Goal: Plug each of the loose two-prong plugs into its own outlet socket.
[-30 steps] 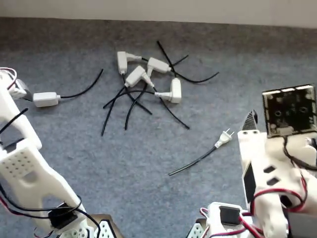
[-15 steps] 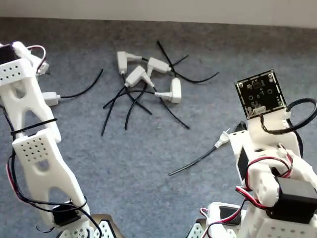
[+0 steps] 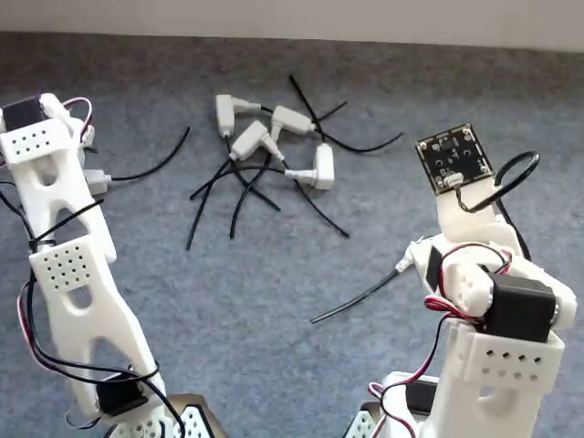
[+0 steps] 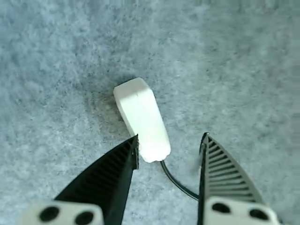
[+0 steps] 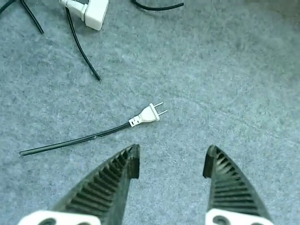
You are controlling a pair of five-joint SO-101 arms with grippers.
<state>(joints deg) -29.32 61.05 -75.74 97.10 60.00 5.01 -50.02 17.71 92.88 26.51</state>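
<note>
- My left gripper (image 4: 170, 140) hangs over the grey carpet (image 3: 228, 292) with its fingers apart and nothing clamped between them.
- A white rectangular plastic outlet socket (image 4: 140, 117) lies flat beneath it. Its cord end sits between the two fingertips, closer to one of them, and I cannot tell whether that tip touches it. A thin black cord (image 4: 177, 183) curls out of that end.
- My right gripper (image 5: 172, 154) also has its fingers spread wide and holds nothing.
- The small white two-prong plug (image 5: 149, 114) lies loose on the carpet just ahead of the right fingertips, apart from them. Its black cable (image 5: 70, 140) trails away across the carpet.
- In the high view, a heap of four white outlet sockets (image 3: 251, 140) with tangled black leads (image 3: 239, 196) sits between the two arms, toward the far side, well apart from the plug.
</note>
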